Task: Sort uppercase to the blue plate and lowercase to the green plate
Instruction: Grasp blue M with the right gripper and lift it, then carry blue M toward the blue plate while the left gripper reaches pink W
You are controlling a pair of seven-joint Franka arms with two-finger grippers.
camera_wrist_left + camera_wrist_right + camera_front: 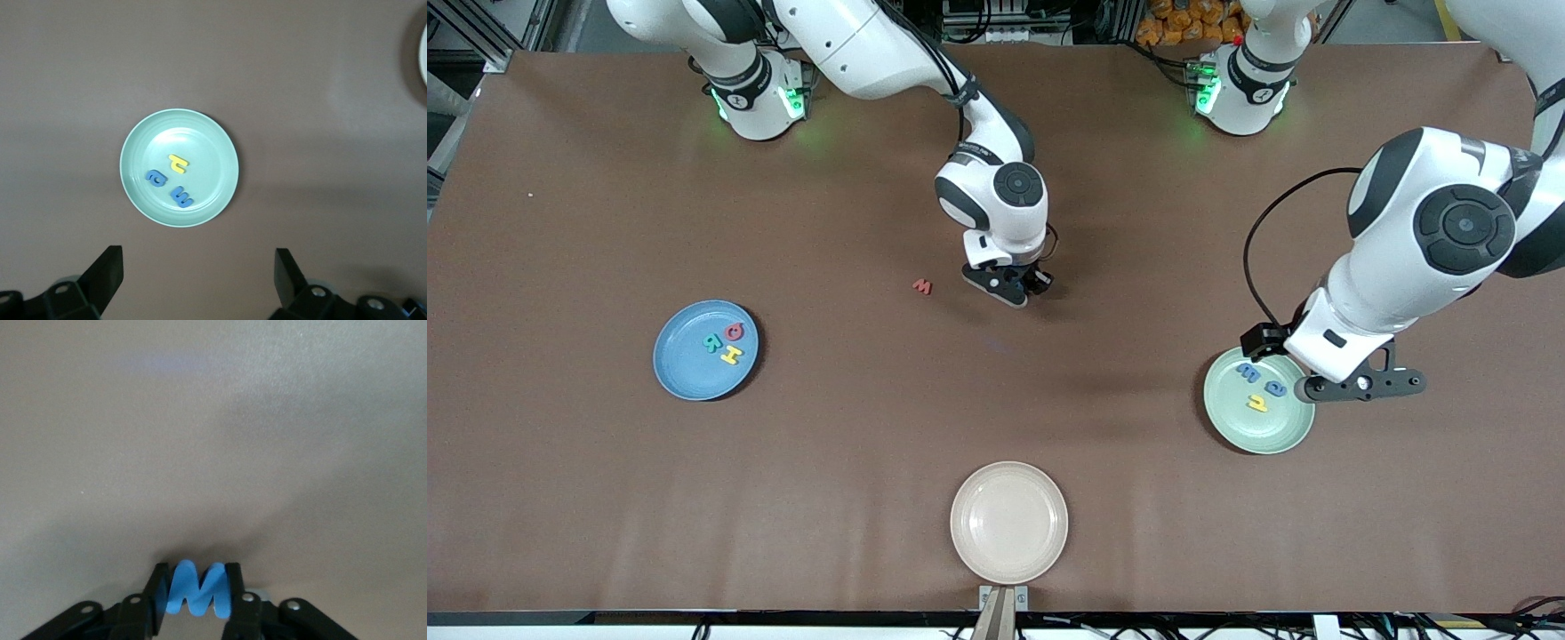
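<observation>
The right gripper (197,600), low at mid-table, is pinching the blue capital letter (197,588) between its fingers. The left gripper (199,267) is moving spread wide over the green plate (1294,433). A red letter (922,286) is lying nearby on the table (605,498).

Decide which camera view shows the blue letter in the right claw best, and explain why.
The right wrist view: the blue letter fills the gap between the right claw's fingers, its zigzag shape plain. In the front view the claw hides it almost wholly. The left wrist view does not show it, only the green plate.
</observation>
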